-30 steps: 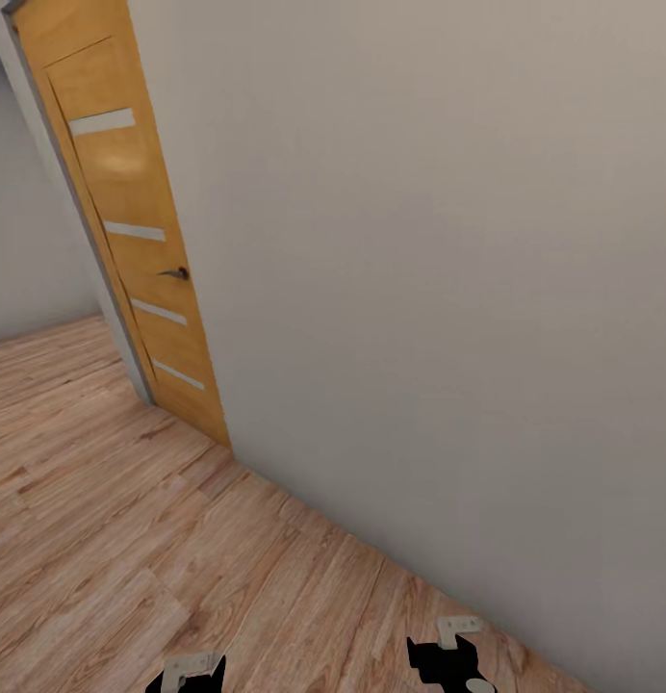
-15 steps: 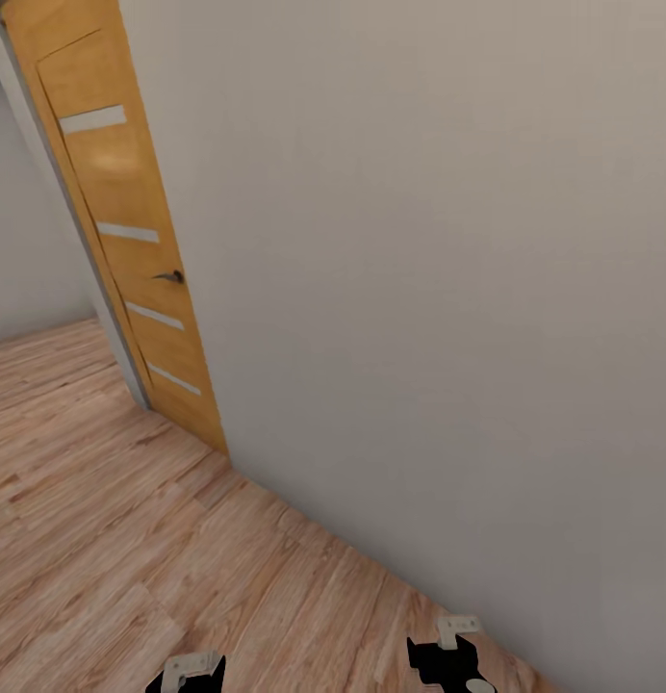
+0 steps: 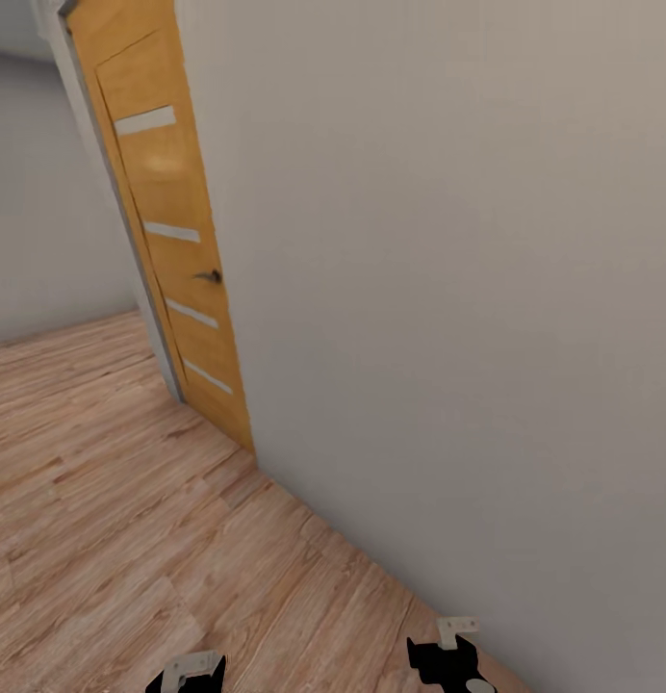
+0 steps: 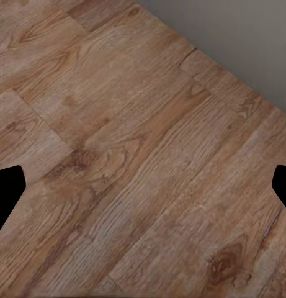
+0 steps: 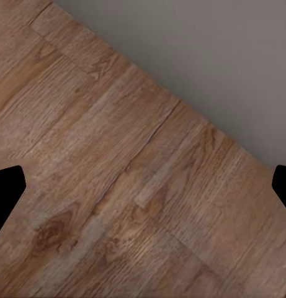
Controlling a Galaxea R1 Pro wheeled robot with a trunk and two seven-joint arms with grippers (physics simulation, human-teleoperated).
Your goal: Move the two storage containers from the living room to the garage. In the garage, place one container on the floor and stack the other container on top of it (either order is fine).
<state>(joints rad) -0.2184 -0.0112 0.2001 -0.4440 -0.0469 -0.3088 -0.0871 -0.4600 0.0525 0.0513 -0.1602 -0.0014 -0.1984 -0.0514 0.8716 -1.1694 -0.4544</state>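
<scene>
Grey-white plaster wall (image 3: 448, 289) takes up most of the head view, running from the upper middle down to the lower right corner, plain and unmarked. Its foot meets the wood plank floor (image 3: 131, 500) along a slanting line; the boards are light brown with darker grain and knots, and they spread across the whole lower left. This planking is the living-room kind of flooring, so the robot stands on wood and faces the wall at close range. Neither storage container can be seen from this spot, and no grey concrete shows.

At the upper left an orange-brown wooden door (image 3: 179, 250) stands in a pale frame (image 3: 112, 212), set with four narrow light strips across its face and a small dark handle (image 3: 210, 276) at mid height. Beyond the frame a second pale wall (image 3: 44, 192) closes off the far side of the planking.

At the bottom edge the left gripper (image 3: 191, 674) and the right gripper (image 3: 450, 659) just poke in, black bodies with small light brackets on top, the right one near the foot of the wall. In the left wrist view the black fingertips (image 4: 6, 192) sit at opposite edges with bare planks between them: spread wide, holding nothing. In the right wrist view the fingertips (image 5: 6, 192) likewise stand far apart over boards and the wall's base.
</scene>
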